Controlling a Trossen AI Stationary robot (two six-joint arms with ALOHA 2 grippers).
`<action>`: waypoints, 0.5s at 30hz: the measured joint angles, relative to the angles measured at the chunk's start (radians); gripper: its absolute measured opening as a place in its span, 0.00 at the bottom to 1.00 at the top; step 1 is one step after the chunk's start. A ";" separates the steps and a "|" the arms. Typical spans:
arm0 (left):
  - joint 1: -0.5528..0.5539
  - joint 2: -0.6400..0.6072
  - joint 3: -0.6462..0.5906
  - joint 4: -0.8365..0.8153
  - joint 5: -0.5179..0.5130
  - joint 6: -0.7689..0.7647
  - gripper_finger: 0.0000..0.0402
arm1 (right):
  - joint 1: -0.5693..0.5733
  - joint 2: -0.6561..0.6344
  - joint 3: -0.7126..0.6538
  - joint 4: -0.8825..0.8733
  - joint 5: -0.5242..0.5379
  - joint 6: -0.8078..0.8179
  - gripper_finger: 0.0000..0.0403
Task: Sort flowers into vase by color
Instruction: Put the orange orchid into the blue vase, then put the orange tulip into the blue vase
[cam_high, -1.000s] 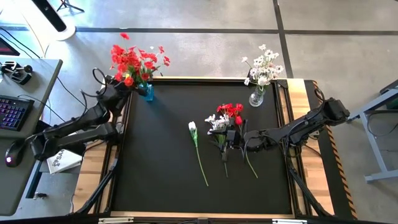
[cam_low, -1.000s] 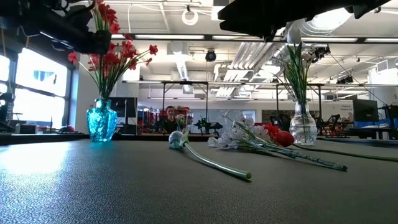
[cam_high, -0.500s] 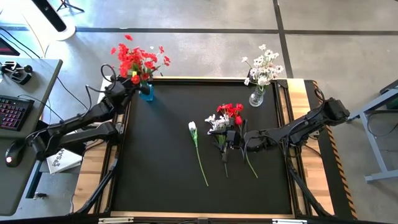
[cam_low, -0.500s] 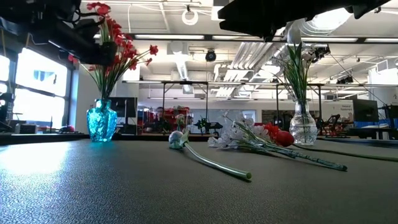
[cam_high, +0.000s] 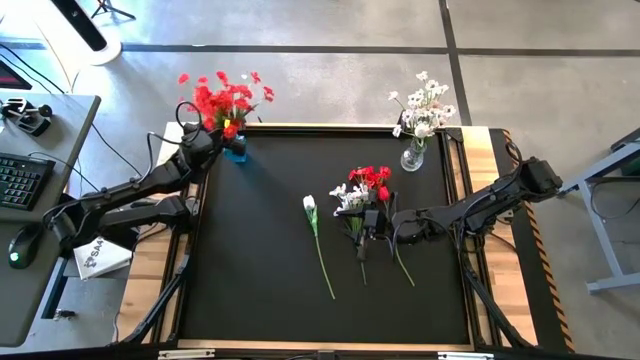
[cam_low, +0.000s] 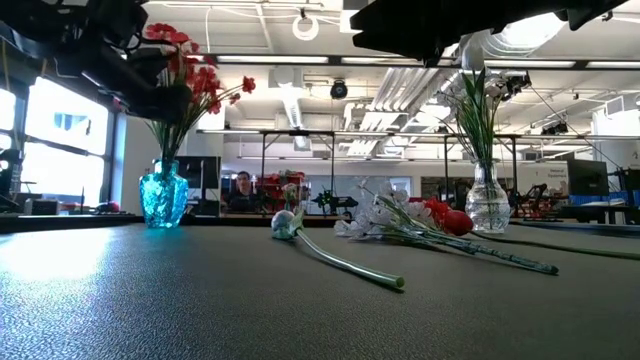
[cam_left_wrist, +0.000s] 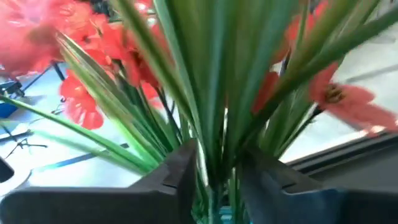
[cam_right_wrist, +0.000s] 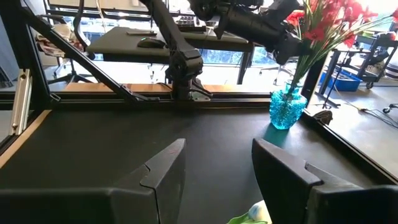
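Black mat (cam_high: 260, 250) holds unsorted flowers (cam_high: 360, 195); left gripper (cam_left_wrist: 214, 171) clasps red stems (cam_left_wrist: 211, 112) at blue vase (cam_high: 236, 150), right gripper (cam_right_wrist: 217, 165) spread, empty.

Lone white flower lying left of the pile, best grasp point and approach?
Grip the white flower mid-stem, coming straight down with the fingers set across the stem. It lies flat on the mat, bloom toward the vases, and its stem is bare and apart from the pile.

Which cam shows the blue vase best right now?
Low view: the blue vase stands side-on, unobstructed, red flowers in it. Right wrist view shows it too; high view mostly hides it under the blooms; left wrist view shows only stems between the left gripper fingers.
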 joint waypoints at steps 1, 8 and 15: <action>0.000 -0.005 0.011 -0.035 -0.002 -0.003 0.28 | 0.000 0.000 0.000 0.000 0.000 0.000 0.45; 0.000 -0.019 0.149 -0.400 0.009 -0.101 0.43 | 0.000 0.000 0.000 0.000 0.000 0.000 0.45; 0.000 -0.019 0.278 -0.715 0.020 -0.239 0.46 | 0.000 0.000 0.000 0.000 0.000 0.000 0.45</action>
